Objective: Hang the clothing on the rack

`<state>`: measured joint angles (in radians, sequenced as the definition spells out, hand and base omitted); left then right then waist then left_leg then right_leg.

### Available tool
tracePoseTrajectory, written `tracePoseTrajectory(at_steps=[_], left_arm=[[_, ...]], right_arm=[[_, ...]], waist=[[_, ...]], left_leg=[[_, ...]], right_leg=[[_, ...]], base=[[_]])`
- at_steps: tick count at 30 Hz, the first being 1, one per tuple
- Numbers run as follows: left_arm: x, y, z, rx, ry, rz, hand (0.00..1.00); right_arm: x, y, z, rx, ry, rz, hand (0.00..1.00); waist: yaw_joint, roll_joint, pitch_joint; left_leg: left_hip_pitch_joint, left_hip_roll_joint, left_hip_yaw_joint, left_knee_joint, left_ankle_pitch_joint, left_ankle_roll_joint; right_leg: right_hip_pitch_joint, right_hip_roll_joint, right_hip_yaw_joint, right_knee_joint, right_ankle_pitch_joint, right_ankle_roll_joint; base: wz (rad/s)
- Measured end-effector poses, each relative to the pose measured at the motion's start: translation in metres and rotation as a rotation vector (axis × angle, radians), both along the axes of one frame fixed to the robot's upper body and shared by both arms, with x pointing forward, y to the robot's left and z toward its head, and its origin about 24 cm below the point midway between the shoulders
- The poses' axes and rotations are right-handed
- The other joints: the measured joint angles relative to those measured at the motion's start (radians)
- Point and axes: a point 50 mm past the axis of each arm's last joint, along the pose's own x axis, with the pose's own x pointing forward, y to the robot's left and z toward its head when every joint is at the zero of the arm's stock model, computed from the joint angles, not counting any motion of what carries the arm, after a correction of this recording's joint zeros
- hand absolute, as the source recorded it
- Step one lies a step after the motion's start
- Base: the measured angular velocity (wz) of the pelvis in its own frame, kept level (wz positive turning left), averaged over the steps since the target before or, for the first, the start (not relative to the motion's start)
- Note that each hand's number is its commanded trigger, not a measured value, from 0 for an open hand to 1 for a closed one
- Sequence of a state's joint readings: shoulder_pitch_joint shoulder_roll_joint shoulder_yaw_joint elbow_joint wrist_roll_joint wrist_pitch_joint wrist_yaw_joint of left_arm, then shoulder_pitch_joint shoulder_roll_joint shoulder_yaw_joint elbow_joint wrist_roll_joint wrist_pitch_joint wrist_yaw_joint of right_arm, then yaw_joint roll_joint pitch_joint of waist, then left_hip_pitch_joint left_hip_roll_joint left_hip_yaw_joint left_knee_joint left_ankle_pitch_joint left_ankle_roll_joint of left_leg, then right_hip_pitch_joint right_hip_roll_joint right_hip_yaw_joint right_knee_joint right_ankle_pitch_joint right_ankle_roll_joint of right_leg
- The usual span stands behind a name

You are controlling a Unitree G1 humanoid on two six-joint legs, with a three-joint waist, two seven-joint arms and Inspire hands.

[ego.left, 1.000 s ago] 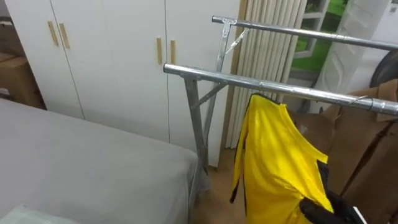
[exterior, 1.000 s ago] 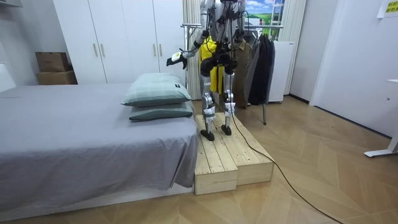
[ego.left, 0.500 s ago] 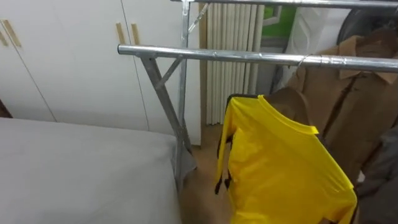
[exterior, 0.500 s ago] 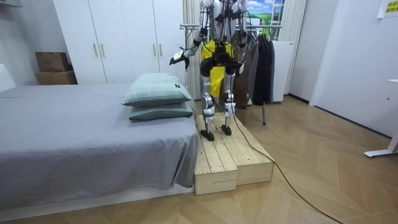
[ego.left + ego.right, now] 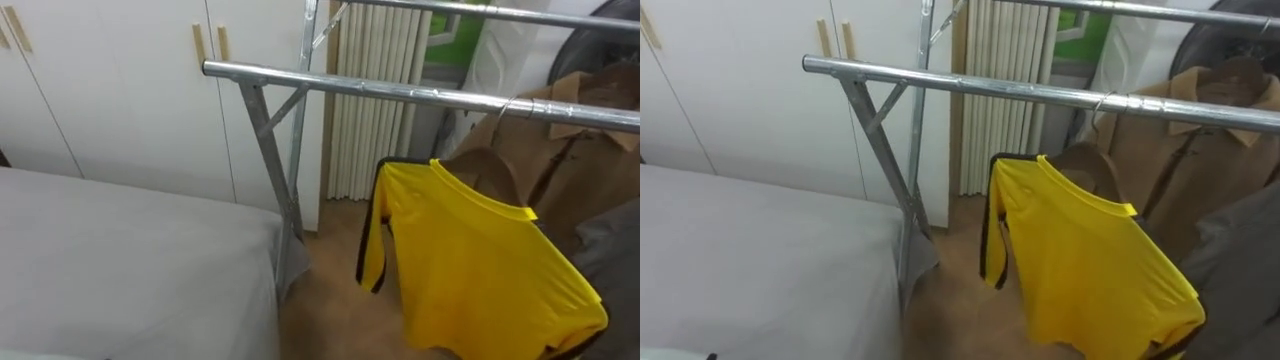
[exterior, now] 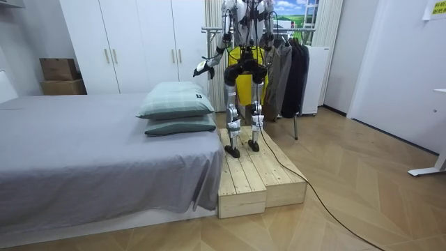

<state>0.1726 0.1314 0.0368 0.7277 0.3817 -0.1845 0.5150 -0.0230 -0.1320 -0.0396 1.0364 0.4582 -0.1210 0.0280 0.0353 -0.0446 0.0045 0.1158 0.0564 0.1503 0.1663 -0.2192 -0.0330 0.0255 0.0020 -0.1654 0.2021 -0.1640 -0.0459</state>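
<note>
The robot stands on a wooden platform [image 6: 259, 174] beside the grey bed [image 5: 120, 265], facing a metal clothes rail [image 5: 400, 90]. The yellow shirt [image 5: 480, 265] hangs tilted from the rail, in front of a brown coat [image 5: 575, 150] hanging there. What carries the shirt is its hanger, hooked on the rail. The left hand [image 6: 202, 68] reaches out toward the bed; it is open.

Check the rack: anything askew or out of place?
The yellow shirt is off: it sits tilted below the front rail, collar end high, hung on the bar by its hanger. The brown coat beside it hangs from the rail on its hanger.
</note>
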Motion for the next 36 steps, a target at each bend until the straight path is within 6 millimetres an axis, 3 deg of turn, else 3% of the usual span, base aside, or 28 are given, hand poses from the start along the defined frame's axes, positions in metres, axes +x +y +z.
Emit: tracePoseTrajectory(at_steps=[7,15,18,26,32,36], left_arm=[[-0.001,0.000,-0.001,-0.004,0.005,-0.003,0.00],[-0.009,0.001,-0.007,-0.008,0.044,0.002,0.00],[-0.019,0.002,-0.013,-0.006,0.087,0.010,0.00],[-0.044,0.004,-0.025,-0.017,0.184,0.043,0.00],[-0.059,0.005,-0.030,-0.028,0.234,0.070,0.00],[-0.067,0.006,-0.033,-0.015,0.271,0.078,0.00]], right_arm=[[-0.005,0.000,-0.002,-0.035,0.029,0.048,0.00],[-0.014,-0.002,-0.005,-0.102,0.064,0.076,0.00],[-0.031,-0.003,-0.011,-0.124,0.124,0.102,0.00],[-0.098,-0.003,-0.029,-0.093,0.341,0.092,0.00],[-0.129,-0.002,-0.031,-0.066,0.411,0.063,0.00],[-0.135,-0.003,-0.032,-0.068,0.435,0.059,0.00]], waist=[[-0.002,0.003,0.0024],[-0.004,-0.004,-0.0017],[-0.008,-0.005,-0.0033],[-0.022,0.005,0.0002],[-0.032,0.019,0.0013],[-0.033,0.034,-0.0047]], left_leg=[[0.004,0.000,0.000,0.000,0.000,0.000],[0.010,-0.001,-0.011,-0.002,0.000,0.000],[0.021,-0.002,-0.014,-0.003,0.000,0.000],[0.034,-0.002,-0.010,-0.009,0.000,0.000],[0.043,-0.001,-0.010,-0.015,0.000,0.000],[0.045,-0.001,-0.014,-0.019,-0.001,0.000]], right_leg=[[0.009,0.000,0.000,-0.016,0.000,-0.001],[0.020,0.002,-0.001,-0.019,0.001,-0.001],[0.038,0.002,-0.001,-0.032,0.001,-0.001],[0.041,0.005,0.020,-0.032,0.000,0.000],[0.041,0.007,0.026,-0.031,0.000,0.000],[0.041,0.015,0.025,-0.028,0.000,0.000]], base=[[0.00],[0.00],[0.00],[-0.05],[-0.05],[0.01]])
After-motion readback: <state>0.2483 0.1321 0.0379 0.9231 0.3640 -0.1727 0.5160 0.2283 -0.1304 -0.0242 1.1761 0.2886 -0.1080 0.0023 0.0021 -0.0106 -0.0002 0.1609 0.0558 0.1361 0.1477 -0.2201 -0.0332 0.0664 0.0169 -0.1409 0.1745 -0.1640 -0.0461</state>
